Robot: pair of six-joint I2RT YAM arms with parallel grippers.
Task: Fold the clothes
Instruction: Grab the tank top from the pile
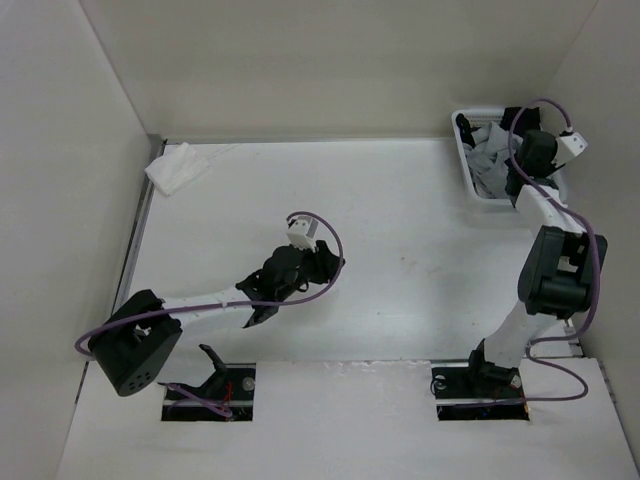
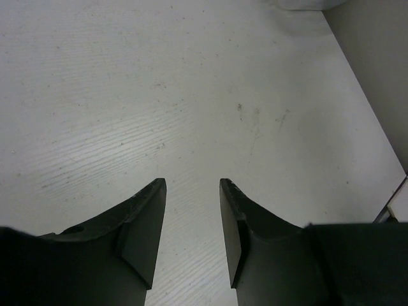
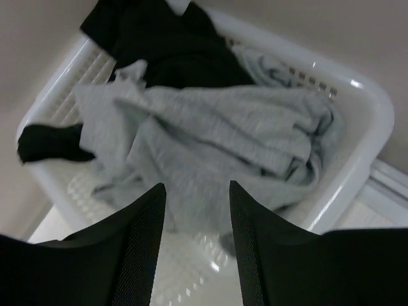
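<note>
The clothes, a light-grey knit shirt point(image 3: 217, 127), lie crumpled in a white plastic basket point(image 3: 366, 108) at the table's far right corner, also seen from above as the shirt point(image 1: 488, 162) in the basket point(image 1: 463, 122). My right gripper point(image 3: 196, 185) hovers just above the near part of the shirt, open, with nothing between its fingers. My left gripper point(image 2: 192, 182) is open over bare white table, near the table's middle in the top view point(image 1: 328, 262), far from the basket.
Black garments point(image 3: 172, 44) lie in the basket under and behind the grey shirt. A small white cloth point(image 1: 175, 168) lies at the far left corner. White walls enclose the table on the left, back and right.
</note>
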